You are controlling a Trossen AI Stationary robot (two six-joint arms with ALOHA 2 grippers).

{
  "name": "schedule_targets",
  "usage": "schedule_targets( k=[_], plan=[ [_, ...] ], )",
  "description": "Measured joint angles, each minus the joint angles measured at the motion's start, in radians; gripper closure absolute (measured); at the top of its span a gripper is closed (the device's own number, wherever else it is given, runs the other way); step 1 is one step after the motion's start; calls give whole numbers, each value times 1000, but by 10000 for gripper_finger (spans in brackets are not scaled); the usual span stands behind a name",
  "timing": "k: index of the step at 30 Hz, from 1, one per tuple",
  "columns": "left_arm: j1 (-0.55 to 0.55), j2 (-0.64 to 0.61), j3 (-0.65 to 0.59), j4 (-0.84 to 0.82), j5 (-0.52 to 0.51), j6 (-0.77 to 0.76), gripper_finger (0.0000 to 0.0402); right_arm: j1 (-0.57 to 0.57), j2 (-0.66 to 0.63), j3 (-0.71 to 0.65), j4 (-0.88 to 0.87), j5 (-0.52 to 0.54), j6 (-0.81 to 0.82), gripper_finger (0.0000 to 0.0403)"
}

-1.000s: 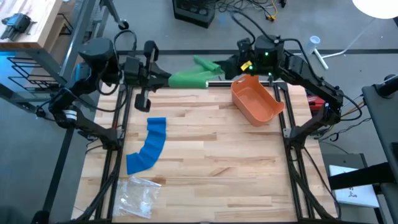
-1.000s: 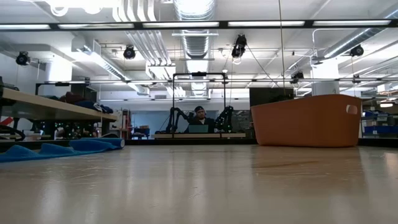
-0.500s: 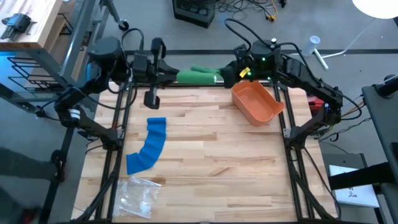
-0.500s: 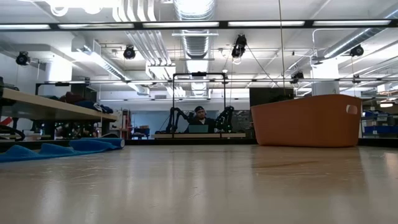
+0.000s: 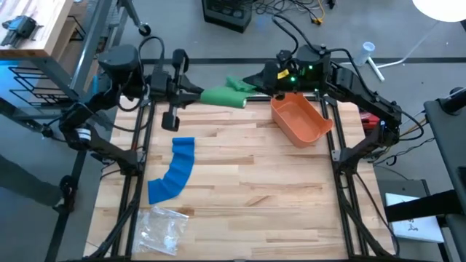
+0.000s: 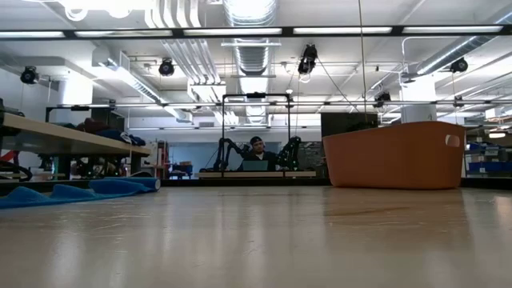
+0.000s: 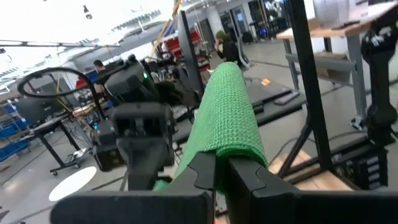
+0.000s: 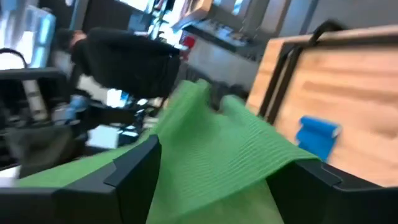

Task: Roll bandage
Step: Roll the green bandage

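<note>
green bandage blurred, cut off at frame edge, arms unseen in low view

Both arms are up at the far edge. Left gripper is clamped tight, right gripper has its fingers spread wide, facing the left one.
</note>
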Motion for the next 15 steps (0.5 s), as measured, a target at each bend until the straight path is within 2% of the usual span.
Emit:
schedule_targets(
  k=[9,13,15],
  plan=[
    [0,-9,0,-158,0,27,400,-48,-6,13,-27,-6,80,126],
    [0,-10,-13,-186,0,23,400,-102,-5,12,-67,-89,134,125],
    [0,-10,-29,-191,0,14,400,-108,-6,13,-76,-166,131,126]
  ],
)
